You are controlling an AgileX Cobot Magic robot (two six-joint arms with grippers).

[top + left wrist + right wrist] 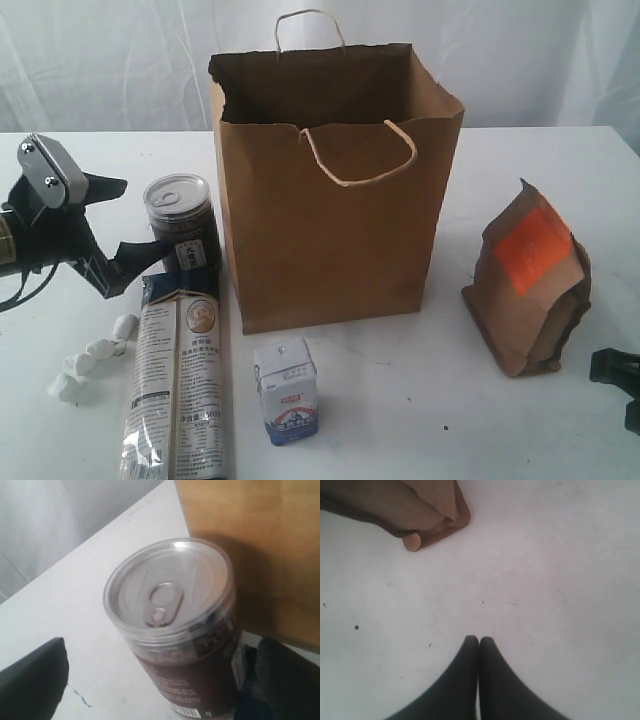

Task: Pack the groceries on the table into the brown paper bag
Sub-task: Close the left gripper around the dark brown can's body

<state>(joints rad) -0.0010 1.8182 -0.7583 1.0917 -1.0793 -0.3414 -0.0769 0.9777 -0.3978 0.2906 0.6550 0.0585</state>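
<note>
At frame left the left tool (130, 220) is spread just beside the silver-lidded dark jar (181, 225). I would centre it and grip below the lid. The brown paper bag (330, 235) stands just right. Lower right, the right tool (479, 640) is pressed together.

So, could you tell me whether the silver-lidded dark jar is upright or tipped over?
Upright. The silver-lidded dark jar stands on the table, lid on top, beside the brown paper bag.

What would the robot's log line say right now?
left gripper: open, facing jar | right gripper: shut, empty | bag: upright, open
</note>
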